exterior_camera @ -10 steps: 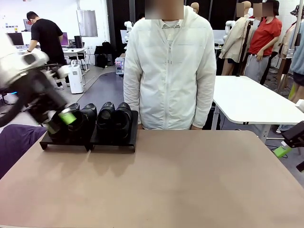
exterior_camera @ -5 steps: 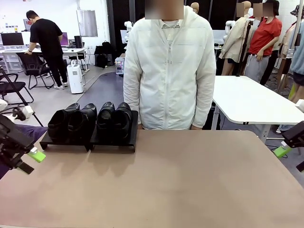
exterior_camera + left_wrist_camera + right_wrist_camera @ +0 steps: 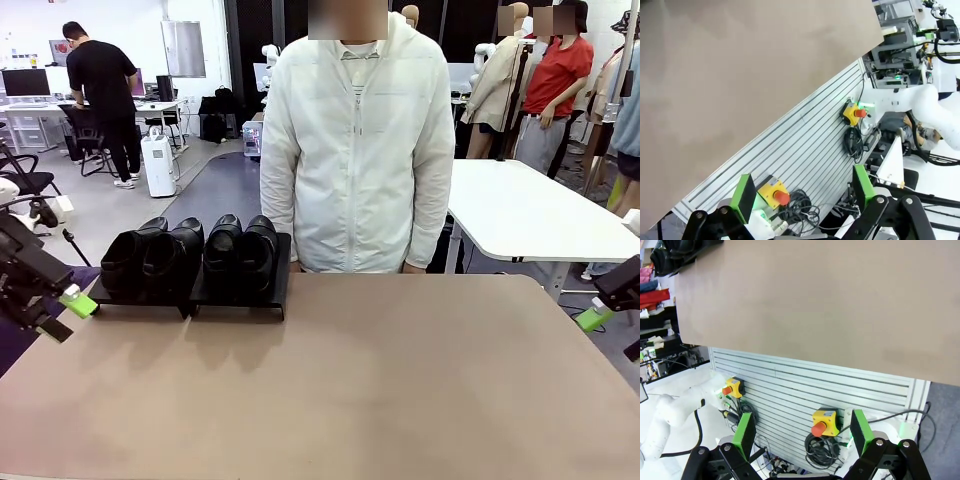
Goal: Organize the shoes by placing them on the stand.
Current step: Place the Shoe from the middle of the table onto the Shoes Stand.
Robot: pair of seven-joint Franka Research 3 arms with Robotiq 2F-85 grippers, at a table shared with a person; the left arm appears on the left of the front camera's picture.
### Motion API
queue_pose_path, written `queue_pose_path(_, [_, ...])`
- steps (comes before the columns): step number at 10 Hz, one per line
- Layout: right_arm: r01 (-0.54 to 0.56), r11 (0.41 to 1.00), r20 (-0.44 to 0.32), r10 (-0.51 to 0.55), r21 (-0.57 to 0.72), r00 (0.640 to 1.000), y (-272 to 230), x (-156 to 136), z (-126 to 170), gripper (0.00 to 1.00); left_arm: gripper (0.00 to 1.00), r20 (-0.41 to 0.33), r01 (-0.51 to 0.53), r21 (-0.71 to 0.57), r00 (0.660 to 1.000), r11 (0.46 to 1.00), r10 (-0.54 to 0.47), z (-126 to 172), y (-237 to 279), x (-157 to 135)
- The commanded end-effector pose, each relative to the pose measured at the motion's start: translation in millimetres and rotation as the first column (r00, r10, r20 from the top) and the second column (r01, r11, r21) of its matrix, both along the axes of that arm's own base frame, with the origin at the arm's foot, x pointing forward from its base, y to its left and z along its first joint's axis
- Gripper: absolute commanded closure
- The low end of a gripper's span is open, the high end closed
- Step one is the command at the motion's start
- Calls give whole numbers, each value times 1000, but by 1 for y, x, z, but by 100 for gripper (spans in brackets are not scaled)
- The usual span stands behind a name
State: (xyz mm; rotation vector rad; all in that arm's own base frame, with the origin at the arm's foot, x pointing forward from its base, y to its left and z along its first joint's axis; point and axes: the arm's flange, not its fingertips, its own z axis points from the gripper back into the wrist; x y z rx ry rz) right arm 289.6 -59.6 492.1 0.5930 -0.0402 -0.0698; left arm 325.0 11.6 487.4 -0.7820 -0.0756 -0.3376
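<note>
**Shoes all racked, both pincers off at the sides**

Left pincer (image 3: 62, 312) hangs released at the surface's (image 3: 380, 400) left edge, right pincer (image 3: 607, 322) released at the right edge. All four shoes (image 3: 190, 255) sit side by side on the stand (image 3: 240, 300), right by the person (image 3: 358, 150).

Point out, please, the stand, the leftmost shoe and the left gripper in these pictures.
stand (image 3: 240, 299): front view, front edge of its right panel.
leftmost shoe (image 3: 122, 262): front view, toe cap.
left gripper (image 3: 62, 312): front view, midway between its fingertips, at the table's left edge.
</note>
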Motion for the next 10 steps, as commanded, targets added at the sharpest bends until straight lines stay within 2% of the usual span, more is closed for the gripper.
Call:
queue_pose_path(1, [-18, 999, 19, 18, 28, 1000, -2, 0, 1, 0, 0, -19, -2, 13, 1000, 1000, 2, -3, 3, 0])
queue_pose_path(10, [-18, 999, 19, 18, 28, 1000, -2, 0, 1, 0, 0, -19, -2, 13, 1000, 1000, 2, -3, 3, 0])
